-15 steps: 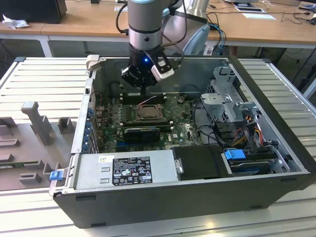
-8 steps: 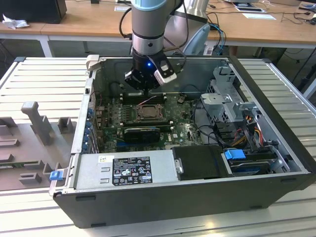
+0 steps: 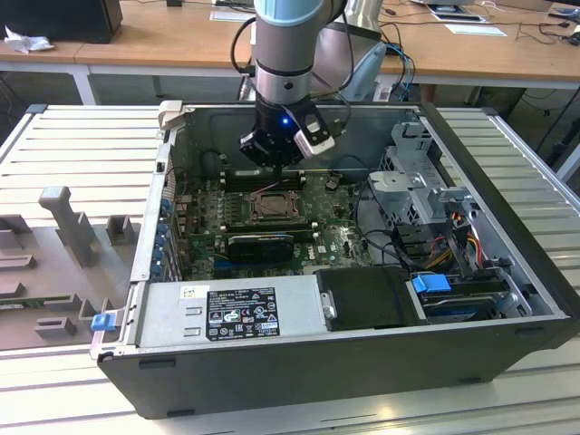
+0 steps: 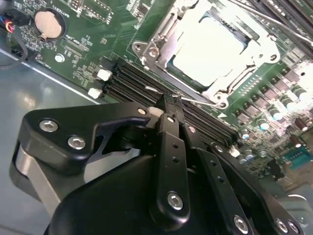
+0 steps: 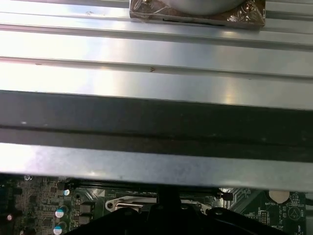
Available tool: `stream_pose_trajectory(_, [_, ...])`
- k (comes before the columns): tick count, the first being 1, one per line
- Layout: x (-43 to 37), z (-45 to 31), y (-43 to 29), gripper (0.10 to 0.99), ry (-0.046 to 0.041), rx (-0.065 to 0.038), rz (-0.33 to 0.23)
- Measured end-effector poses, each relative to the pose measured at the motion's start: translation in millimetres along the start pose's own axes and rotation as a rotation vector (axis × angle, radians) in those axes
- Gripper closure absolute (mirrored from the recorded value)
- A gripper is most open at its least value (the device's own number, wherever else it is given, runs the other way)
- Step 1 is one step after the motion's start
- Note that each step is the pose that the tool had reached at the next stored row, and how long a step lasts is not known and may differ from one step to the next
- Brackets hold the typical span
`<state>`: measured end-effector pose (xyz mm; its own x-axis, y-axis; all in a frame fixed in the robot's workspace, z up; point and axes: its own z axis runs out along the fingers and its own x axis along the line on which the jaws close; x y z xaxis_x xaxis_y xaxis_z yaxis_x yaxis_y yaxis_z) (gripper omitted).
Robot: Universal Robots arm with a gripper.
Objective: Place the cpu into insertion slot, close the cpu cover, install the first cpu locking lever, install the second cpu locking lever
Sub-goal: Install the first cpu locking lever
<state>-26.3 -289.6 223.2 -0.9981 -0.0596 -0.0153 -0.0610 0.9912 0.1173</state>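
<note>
We see the cpu [image 4: 208, 51] lying flat in the insertion slot [image 4: 164, 61], its pale metal top showing through the window of the cpu cover [image 4: 161, 36], which lies down over the socket as a silver frame. In the exterior view the same socket [image 3: 270, 207] sits near the middle of the green motherboard [image 3: 331, 237], inside the open computer case [image 3: 362, 362].

In the second wrist view a thin wire locking lever [image 4: 195, 99] runs along the near edge of the socket frame, between it and the black RAM slots [image 4: 132, 78]. The gripper [image 4: 168, 100] has its black fingers pressed together with no gap between the tips, and those tips touch or sit right at the wire lever; we cannot tell whether the wire is actually pinched. A second thin rod [image 4: 259, 17] crosses the far side of the socket.

Farther out on the board, a round coin battery [image 4: 48, 23] sits well apart from the socket. In the exterior view the arm [image 3: 288, 54] comes down from above, with the gripper [image 3: 272, 161] just beyond the socket. A grey power supply [image 3: 227, 313] lies along the case's near wall, and the case rests on a ribbed aluminium table [image 3: 82, 145]. The first wrist view shows the case's wall [image 5: 156, 122] with the table's ribs beyond it
</note>
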Motion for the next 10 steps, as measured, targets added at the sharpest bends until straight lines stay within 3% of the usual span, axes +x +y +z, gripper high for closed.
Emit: stream_pose_trajectory(10, [-7.7,9.3,-1.2,0.98,-0.0003,0.0,0.0])
